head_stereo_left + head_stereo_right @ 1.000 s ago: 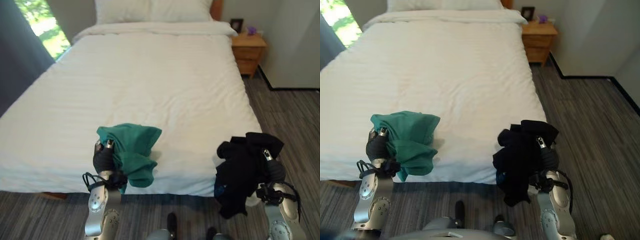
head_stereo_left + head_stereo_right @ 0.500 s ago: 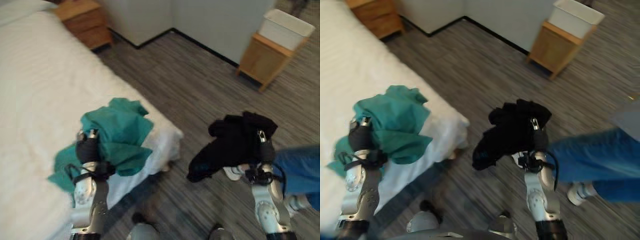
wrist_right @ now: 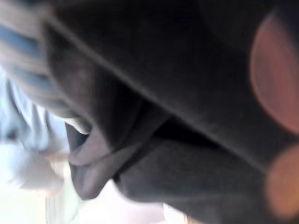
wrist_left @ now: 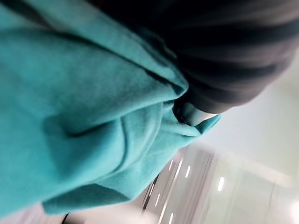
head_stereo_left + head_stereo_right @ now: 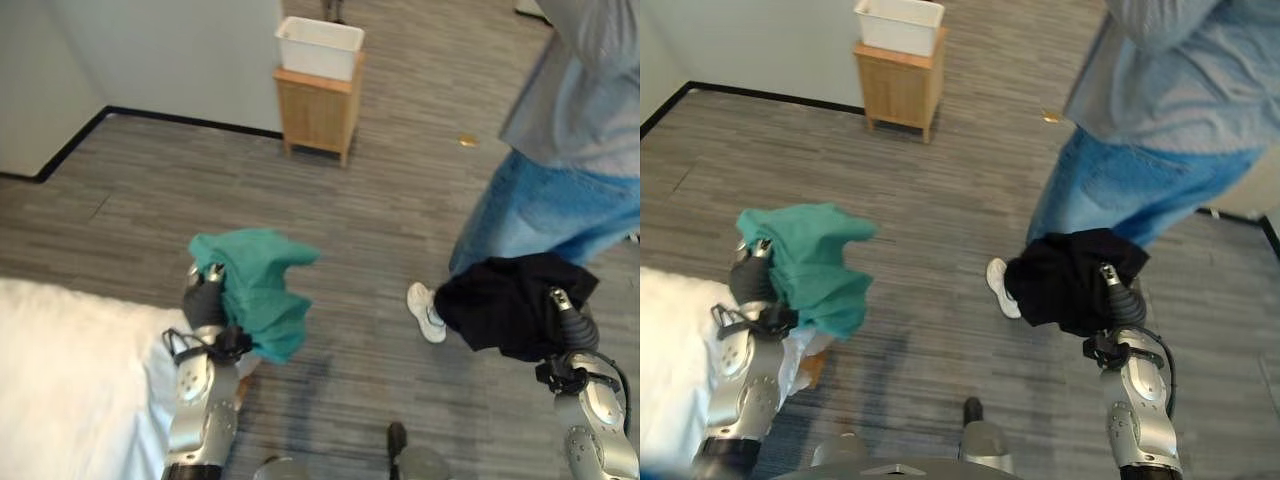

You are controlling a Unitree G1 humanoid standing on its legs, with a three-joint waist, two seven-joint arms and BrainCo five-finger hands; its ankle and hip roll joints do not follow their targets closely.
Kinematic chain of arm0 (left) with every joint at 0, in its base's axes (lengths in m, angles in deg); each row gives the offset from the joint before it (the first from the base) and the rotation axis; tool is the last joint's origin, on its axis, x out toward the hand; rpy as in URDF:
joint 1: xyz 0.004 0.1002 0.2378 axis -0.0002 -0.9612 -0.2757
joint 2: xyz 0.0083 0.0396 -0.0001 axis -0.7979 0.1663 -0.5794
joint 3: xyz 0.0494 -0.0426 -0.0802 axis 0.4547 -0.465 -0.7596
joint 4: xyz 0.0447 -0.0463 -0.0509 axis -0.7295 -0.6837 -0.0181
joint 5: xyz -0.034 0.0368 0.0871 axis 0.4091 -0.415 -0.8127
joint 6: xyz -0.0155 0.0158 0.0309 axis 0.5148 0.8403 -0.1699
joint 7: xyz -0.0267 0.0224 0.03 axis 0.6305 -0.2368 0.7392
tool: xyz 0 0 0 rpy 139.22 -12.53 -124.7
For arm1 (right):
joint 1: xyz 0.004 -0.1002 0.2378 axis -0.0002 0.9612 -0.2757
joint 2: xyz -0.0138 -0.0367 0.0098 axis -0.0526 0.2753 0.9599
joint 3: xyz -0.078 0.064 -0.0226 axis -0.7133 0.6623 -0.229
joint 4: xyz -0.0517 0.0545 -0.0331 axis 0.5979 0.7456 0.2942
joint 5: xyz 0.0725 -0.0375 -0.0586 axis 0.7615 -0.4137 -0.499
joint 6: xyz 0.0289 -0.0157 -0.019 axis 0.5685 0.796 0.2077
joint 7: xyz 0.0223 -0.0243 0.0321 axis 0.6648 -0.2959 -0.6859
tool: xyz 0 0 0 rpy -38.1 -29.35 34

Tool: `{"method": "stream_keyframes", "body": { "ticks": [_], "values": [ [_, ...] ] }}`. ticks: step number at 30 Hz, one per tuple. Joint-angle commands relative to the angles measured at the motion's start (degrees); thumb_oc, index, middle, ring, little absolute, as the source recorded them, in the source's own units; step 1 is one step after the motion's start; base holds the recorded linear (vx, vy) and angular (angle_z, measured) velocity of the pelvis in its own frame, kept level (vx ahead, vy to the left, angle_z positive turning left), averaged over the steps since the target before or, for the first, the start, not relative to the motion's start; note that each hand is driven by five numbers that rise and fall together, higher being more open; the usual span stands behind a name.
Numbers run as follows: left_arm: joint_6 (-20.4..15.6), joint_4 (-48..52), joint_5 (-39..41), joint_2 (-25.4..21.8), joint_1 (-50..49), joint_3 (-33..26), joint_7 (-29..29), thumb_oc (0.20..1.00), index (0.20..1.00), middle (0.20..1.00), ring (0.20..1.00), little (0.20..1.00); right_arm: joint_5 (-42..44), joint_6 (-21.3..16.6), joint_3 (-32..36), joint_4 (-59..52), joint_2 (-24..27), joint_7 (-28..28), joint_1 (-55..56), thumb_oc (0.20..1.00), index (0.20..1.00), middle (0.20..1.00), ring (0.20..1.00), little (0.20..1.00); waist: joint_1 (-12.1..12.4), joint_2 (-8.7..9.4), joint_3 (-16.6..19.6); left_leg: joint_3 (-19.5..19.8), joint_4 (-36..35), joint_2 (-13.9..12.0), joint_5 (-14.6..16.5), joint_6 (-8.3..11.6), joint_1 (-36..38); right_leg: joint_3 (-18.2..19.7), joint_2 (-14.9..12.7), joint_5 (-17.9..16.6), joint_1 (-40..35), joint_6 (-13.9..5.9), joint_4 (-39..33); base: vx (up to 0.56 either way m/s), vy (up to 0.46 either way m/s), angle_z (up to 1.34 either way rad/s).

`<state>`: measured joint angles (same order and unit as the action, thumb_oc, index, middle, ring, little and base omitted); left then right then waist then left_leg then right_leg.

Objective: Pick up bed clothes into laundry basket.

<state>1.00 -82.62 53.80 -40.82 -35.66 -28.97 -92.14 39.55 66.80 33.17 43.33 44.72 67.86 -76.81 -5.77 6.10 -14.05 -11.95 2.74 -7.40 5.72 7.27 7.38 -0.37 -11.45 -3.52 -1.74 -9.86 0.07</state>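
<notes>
You are clutching a soft, light green garment [image 5: 255, 290] in your left hand [image 5: 205, 300] and a limp black garment [image 5: 1070, 280] in your right hand [image 5: 1122, 300], each bunched mid-cloth.

The left hand [image 5: 205, 300] is raised with a shirt [image 5: 255, 290] bunched over it, hanging to its right. Below and left of that hand lies the corner of the bed [image 5: 70, 380]. The right hand [image 5: 570, 325] carries a garment [image 5: 510, 305] draped to its left. Just behind that hand stands a person [image 5: 560, 170], one shoe [image 5: 426, 312] left of the garment. Far ahead, between both hands, a basket [image 5: 320, 46] sits on a small cabinet [image 5: 318, 110], apparently against the wall.
</notes>
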Motion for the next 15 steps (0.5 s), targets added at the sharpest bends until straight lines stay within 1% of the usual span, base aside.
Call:
{"method": "stream_keyframes", "body": {
  "ticks": [1, 2, 3, 5, 8, 15],
  "values": [
    [-4.48, 3.76, -1.97, -1.07, -1.81, -2.5, 0.23, 0.2, 0.2, 0.2, 0.2, 0.2, -1.21, -3.48, -0.9, -2.76, -0.54, -1.16, -1.51, 0.2, 0.2, 0.2, 0.2, 0.2, -1.0, -2.93, 5.97, 0.95, -7.47, 5.72, -6.26, -4.74, -2.6, -3.05, 8.05, 4.81, -0.53, 3.39, -0.8, 0.0, 0.009, 0.05],
    [-4.38, 2.4, -1.78, -0.59, -1.77, -2.5, -0.05, 0.2, 0.2, 0.2, 0.2, 0.2, -1.66, -3.1, -1.64, -2.38, 0.34, -1.78, -2.0, 0.2, 0.2, 0.2, 0.2, 0.2, -1.03, -3.0, 6.08, 0.94, -7.34, 5.7, -6.25, -4.85, -2.25, -2.88, 8.13, 4.98, -0.51, 3.53, -0.49, -0.01, -0.007, -0.05],
    [2.74, 2.56, -8.63, -5.17, -1.86, 0.23, 2.56, 0.2, 0.2, 0.2, 0.2, 0.2, 3.4, -2.55, 2.25, 2.06, -1.36, -1.33, 0.38, 0.2, 0.2, 0.2, 0.2, 0.2, 3.35, -5.94, 3.13, 6.7, -1.36, 3.92, -3.07, -4.79, -2.53, -9.36, 3.6, 9.22, -2.07, 3.65, 6.19, 0.0, 0.0, 0.0],
    [2.77, 2.22, -8.44, -4.89, -2.25, -0.05, 2.28, 0.2, 0.2, 0.2, 0.2, 0.2, 2.72, -2.19, 1.83, 2.09, -0.84, -0.73, -0.25, 0.2, 0.2, 0.2, 0.2, 0.2, 3.6, -5.63, 3.29, 6.63, -1.5, 4.18, -2.97, -5.02, -2.39, -9.03, 3.47, 8.88, -2.31, 3.39, 5.82, 0.01, 0.02, 0.19],
    [2.94, 1.33, -8.13, -4.16, -2.46, -0.28, 1.36, 0.2, 0.2, 0.2, 0.2, 0.2, 3.28, -2.57, 2.35, 2.14, -1.74, -0.36, -0.73, 0.2, 0.2, 0.2, 0.2, 0.2, 3.82, -5.35, 3.65, 6.54, -1.93, 4.45, -2.76, -5.31, -2.07, -8.8, 3.31, 8.64, -2.73, 3.02, 5.13, 0.03, 0.037, 0.06],
    [2.94, 1.23, -8.96, -4.58, -2.08, -0.71, 1.22, 0.2, 0.2, 0.2, 0.2, 0.2, 2.07, -2.34, 2.96, 2.53, -0.84, -0.26, -1.2, 0.2, 0.2, 0.2, 0.2, 0.2, 4.0, -4.69, 3.58, 6.55, -2.02, 5.24, -2.27, -5.89, -1.95, -8.17, 2.84, 8.3, -2.84, 2.43, 5.21, 0.02, 0.027, 0.03]
  ]
}}
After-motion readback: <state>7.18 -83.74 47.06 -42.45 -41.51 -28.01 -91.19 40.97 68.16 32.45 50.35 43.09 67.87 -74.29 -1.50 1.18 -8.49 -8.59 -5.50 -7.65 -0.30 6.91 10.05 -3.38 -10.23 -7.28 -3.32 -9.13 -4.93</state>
